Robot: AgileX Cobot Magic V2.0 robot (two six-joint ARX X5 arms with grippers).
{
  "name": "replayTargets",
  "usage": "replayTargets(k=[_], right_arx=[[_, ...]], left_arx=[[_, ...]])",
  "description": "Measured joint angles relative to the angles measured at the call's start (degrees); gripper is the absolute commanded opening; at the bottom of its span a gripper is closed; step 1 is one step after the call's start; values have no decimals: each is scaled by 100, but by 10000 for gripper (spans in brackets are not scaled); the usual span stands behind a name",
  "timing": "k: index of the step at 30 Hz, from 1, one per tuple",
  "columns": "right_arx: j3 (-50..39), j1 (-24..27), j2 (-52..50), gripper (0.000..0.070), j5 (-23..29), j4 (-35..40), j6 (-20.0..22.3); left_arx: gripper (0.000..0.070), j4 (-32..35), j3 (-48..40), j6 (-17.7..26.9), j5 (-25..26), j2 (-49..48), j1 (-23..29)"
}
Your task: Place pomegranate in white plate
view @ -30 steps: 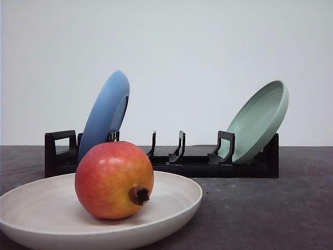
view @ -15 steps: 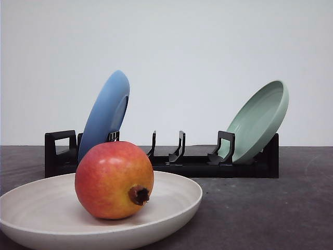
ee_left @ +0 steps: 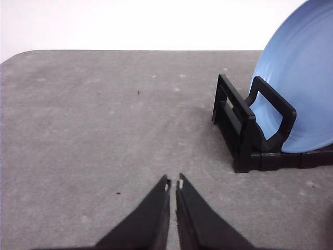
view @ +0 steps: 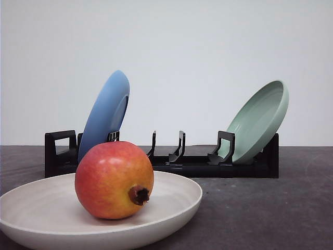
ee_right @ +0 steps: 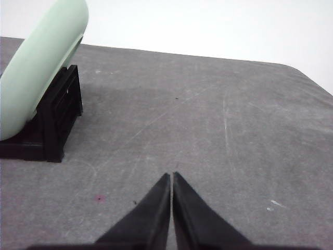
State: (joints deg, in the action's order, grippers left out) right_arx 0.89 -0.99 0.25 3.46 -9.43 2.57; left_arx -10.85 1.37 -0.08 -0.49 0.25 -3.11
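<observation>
Pomegranate (view: 114, 179) resting inside the white plate (view: 177, 205), crown stub turned toward the front camera; I judge placement complete. My left gripper (ee_left: 174, 184) hangs over bare table (ee_left: 93, 130) with its tips nearly touching, holding nothing, the rack (ee_left: 244, 130) and blue plate (ee_left: 302, 88) ahead of it. My right gripper (ee_right: 171, 177), tips together and likewise unloaded, faces the pale green plate (ee_right: 36, 67). From neither pincer can I tell which way the fruit lies.

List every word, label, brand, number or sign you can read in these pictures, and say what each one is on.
None: no readable text in any view.
The pomegranate, white plate, blue plate, green plate and black rack carry no lettering, label or number.
The table shows only scratches and specks.
The left gripper and right gripper are plain black, without markings.
</observation>
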Motion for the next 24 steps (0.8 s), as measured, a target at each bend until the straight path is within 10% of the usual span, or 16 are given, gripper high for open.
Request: replayTargets(k=[24], right_arx=[[0,0,0,0,0,2,0]], left_arx=[[0,0,0,0,0,0,0]])
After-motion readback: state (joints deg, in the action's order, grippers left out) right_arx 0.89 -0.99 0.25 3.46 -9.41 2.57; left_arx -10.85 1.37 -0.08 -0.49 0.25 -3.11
